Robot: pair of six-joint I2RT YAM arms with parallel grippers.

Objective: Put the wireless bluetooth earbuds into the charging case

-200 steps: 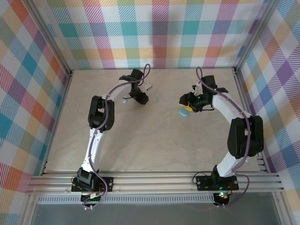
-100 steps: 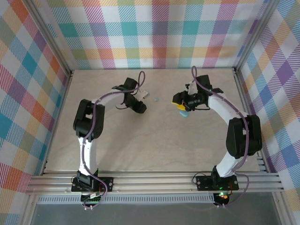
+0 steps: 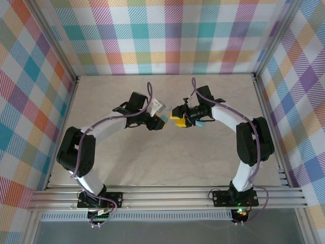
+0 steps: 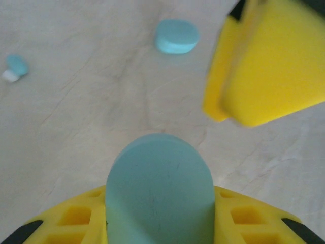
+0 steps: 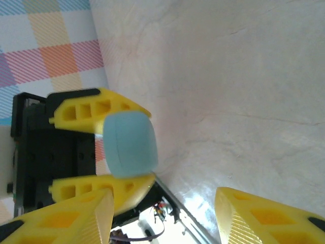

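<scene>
- Earbud [image 4: 15,67]: one counted; tiny, teal, white-tipped, blurred; laid on the marbled table [image 4: 91,117].
- Left gripper [image 5: 134,146]: clamped on a smooth matte teal oval case [image 4: 158,193], whose lower end is cut off.
- Second case [image 4: 176,36]: laid flat beyond the held one.
- Right gripper [image 5: 163,203]: yellow ribbed fingers spread, nothing held.

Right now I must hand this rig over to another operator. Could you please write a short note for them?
Left gripper: shut on one teal case.
Right gripper: open, empty, close in front of that case.
A second case and one earbud lie loose on the table.
Done: one case is picked up.
Left: that earbud is not yet in a case. I cannot tell whether the held case is open.
</scene>
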